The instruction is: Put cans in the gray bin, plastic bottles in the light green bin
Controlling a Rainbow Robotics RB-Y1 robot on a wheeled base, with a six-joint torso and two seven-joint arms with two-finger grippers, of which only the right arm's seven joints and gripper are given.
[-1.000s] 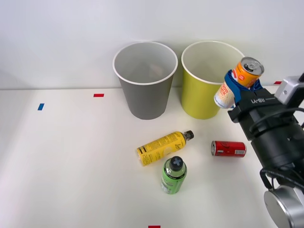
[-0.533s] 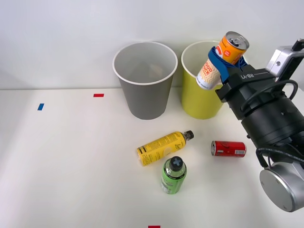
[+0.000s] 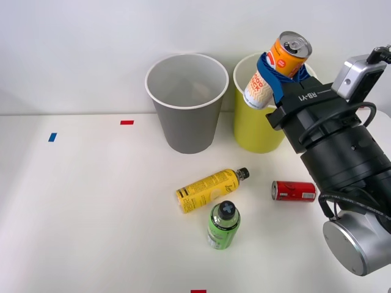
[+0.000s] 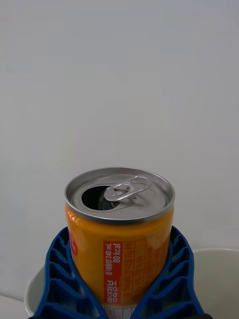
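My right gripper (image 3: pixel 278 76) is shut on the orange and white can (image 3: pixel 276 68), holding it tilted in the air over the light green bin (image 3: pixel 247 125). Its blue fingers (image 4: pixel 59 279) wrap the can (image 4: pixel 119 239) on both sides, and the silver top has an open tab hole. The gray bin (image 3: pixel 186 125) stands to the left of the green one, apart from the gripper. On the table lie the red can (image 3: pixel 294 191) on its side, the yellow bottle (image 3: pixel 208 190) on its side, and the green bottle (image 3: pixel 222 225) upright.
Small red tape marks (image 3: pixel 126 122) and a blue tape mark (image 3: pixel 52 137) sit on the white table. A white wall rises right behind the bins. My right arm's black body (image 3: pixel 342 159) hangs over the table's right side, near the red can.
My right gripper has carried the orange can up and to the left, from beside the light green bin's right edge to above its rim. The things on the table have not moved.
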